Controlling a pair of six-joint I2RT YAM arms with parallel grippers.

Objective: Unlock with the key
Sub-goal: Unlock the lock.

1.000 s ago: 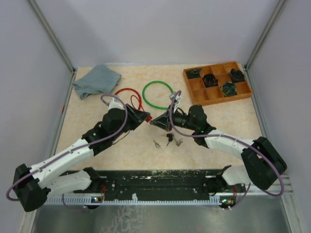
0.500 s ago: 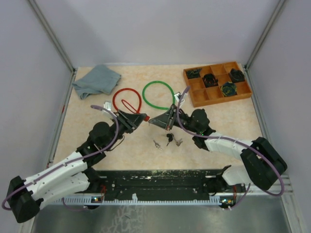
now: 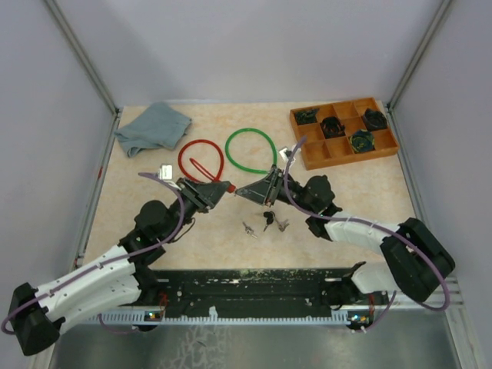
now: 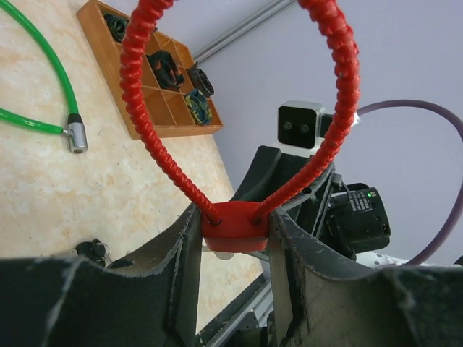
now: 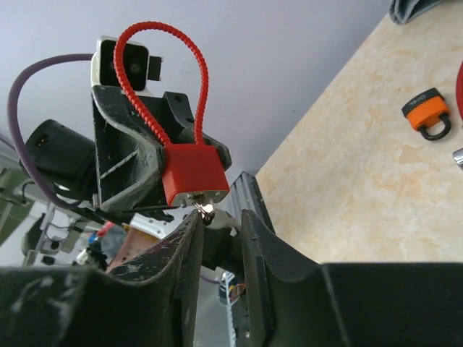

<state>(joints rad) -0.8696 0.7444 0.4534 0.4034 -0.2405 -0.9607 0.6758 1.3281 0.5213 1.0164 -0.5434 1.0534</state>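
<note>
Over mid-desk [image 3: 361, 192], beige marbled top inside grey walls [image 3: 254, 46], we note the left end effector [image 4: 234, 217] pinching the red padlock [image 5: 192, 172] by its body, cable loop [image 4: 329, 87] up. On the right end effector [image 5: 221, 217], fingers stand slightly parted about the key [image 5: 207, 211] at the lock's underside; grip we cannot tell.

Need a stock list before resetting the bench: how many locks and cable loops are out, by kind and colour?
Red padlock, in the left tool: 1
Red cable loop, on the table: 1
Green cable loop: 1
Orange padlock: 1
Total: 4
</note>
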